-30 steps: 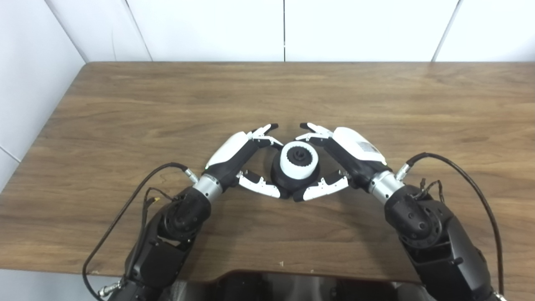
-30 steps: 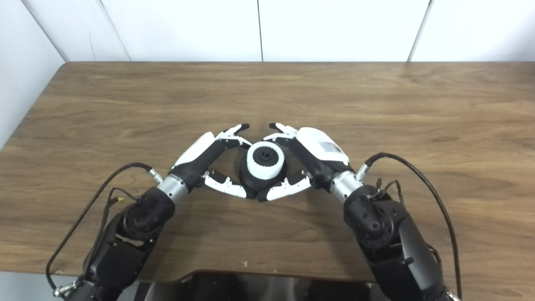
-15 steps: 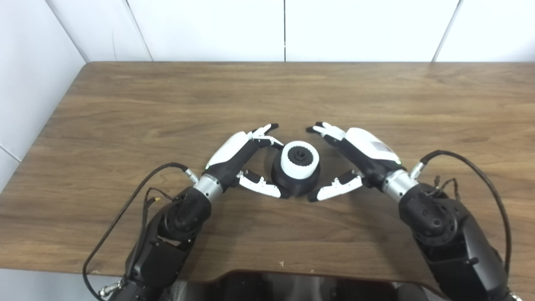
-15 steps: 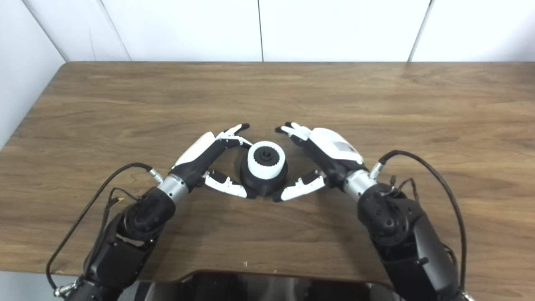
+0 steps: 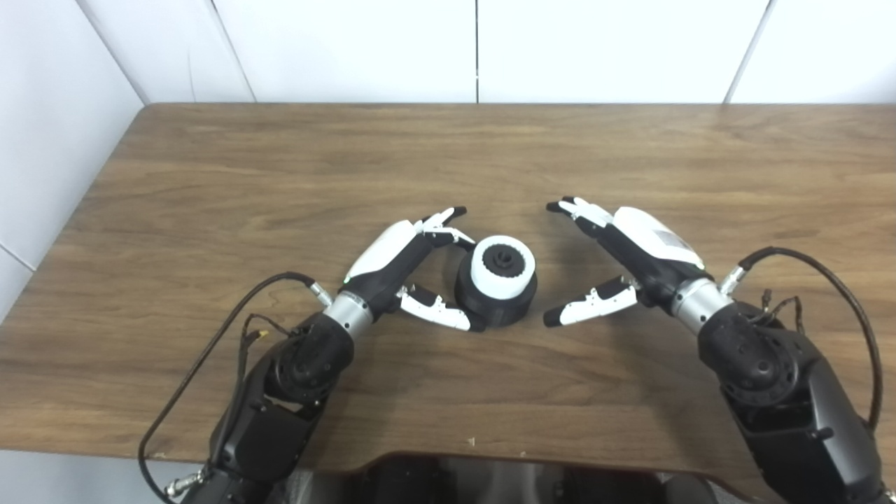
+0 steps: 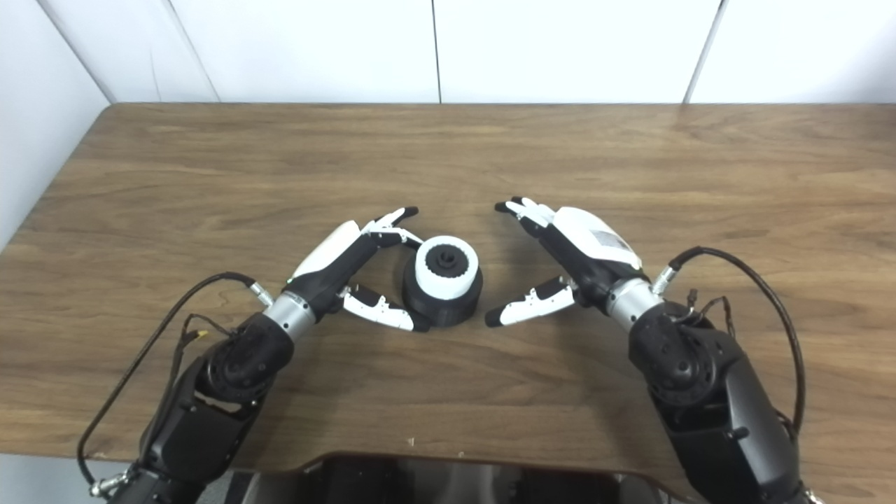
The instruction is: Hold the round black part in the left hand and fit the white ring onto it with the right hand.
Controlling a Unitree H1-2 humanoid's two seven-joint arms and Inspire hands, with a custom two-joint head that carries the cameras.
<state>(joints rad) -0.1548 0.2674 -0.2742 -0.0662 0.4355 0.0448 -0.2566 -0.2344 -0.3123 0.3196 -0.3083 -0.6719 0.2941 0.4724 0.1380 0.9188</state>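
Left eye view | white ring (image 5: 502, 267) sits on black part (image 5: 495, 305), mid table (image 5: 210, 182) | left hand (image 5: 413, 269) cups part, fingers & thumb touching | right hand (image 5: 616, 262) spread, empty, apart | risk: ring maybe not fully seated; left letting go could nudge part, tilt ring.

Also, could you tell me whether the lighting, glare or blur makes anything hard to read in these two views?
Left eye view: even, soft light; the white ring and round black part are sharp, with faint shadows under the right hand. Right eye view: a mild sheen on the table at far right, hiding nothing; the left hand is crisp, with no motion blur.
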